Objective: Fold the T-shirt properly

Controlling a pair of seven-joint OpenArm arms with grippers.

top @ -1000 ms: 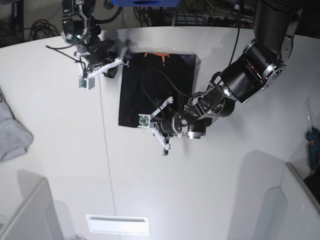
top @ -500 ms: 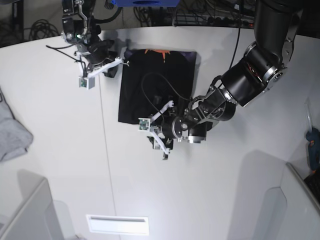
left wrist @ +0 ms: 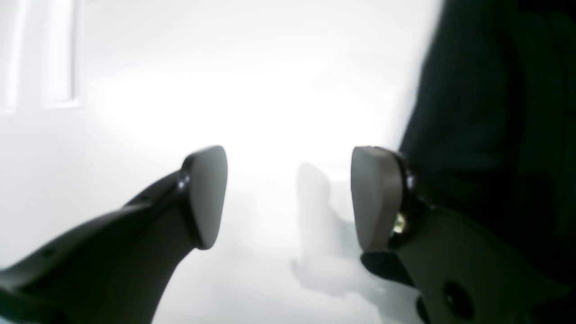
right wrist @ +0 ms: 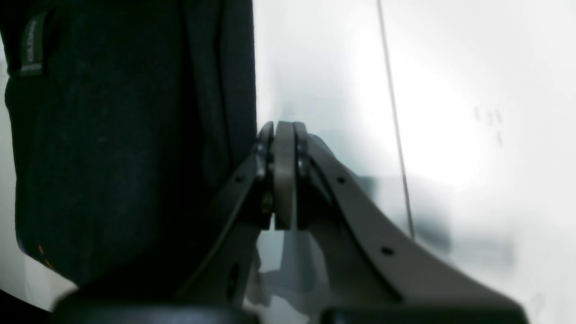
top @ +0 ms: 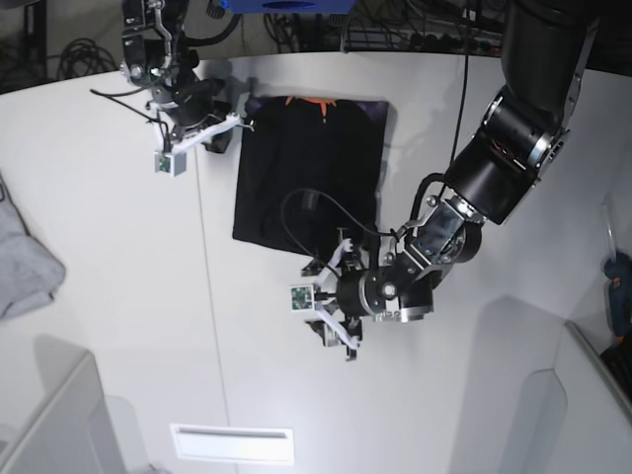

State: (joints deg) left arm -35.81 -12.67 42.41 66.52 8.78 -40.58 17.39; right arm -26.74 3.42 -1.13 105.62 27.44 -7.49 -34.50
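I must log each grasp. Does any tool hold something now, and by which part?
Nothing is held. The left tool is open over bare table, beside the T-shirt. The right tool is shut on nothing, next to the shirt's edge.

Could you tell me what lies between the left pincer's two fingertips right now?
Only bare white table; the left pincer holds nothing, the T-shirt lying beside it, per the left wrist view.

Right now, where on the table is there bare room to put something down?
The table is bare between the grey garment and the T-shirt, and also right of the T-shirt, below the left arm. It is crowded around the T-shirt: the left gripper sits at its near edge, the right gripper at its far corner.
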